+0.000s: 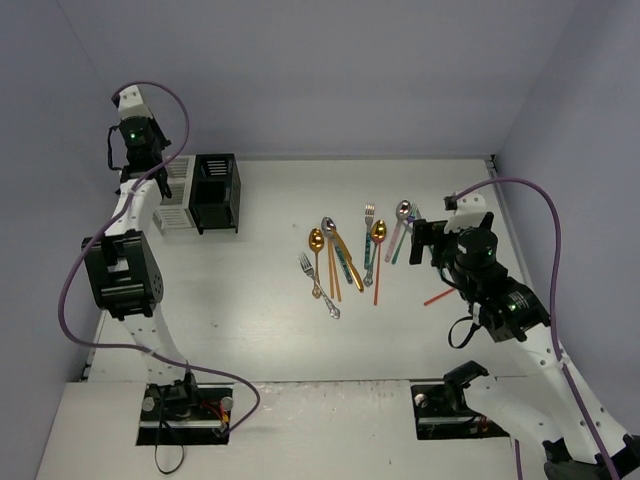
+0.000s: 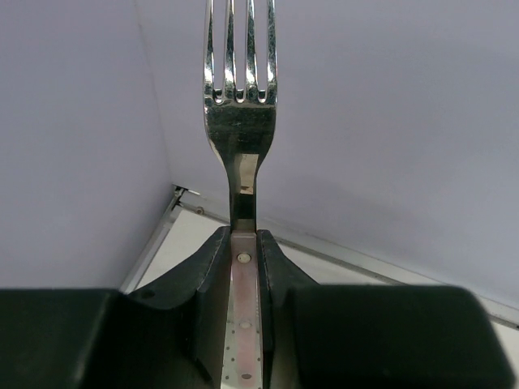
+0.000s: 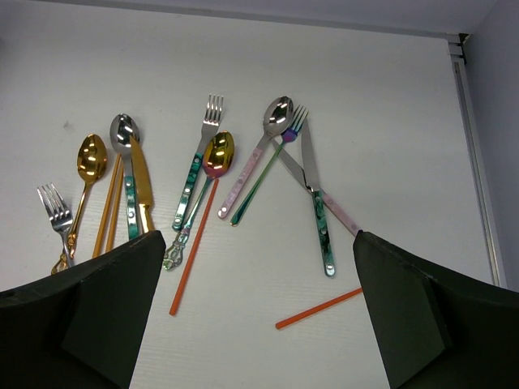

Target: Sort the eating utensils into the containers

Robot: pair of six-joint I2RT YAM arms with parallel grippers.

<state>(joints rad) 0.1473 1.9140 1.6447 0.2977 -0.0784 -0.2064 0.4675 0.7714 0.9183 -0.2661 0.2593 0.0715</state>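
Right gripper [image 3: 259, 243]: fingers spread wide, holding nothing, hovering at 3 o'clock of the utensil spread.
Eating utensils [image 1: 345, 258]: forks, spoons, knives fanned together; one orange-red chopstick [image 3: 319, 309] lies apart at 5 o'clock.
Black caddy [image 1: 215, 192] and white caddy [image 1: 172, 198]: side by side, 10 o'clock from the spread.
Left gripper [image 2: 245, 240]: by the white caddy, pinching a silver fork [image 2: 240, 89] by its handle, tines up.

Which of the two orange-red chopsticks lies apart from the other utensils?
The right-hand chopstick, lying alone beside the pile; the other chopstick lies against the gold-bowled spoon within the pile.
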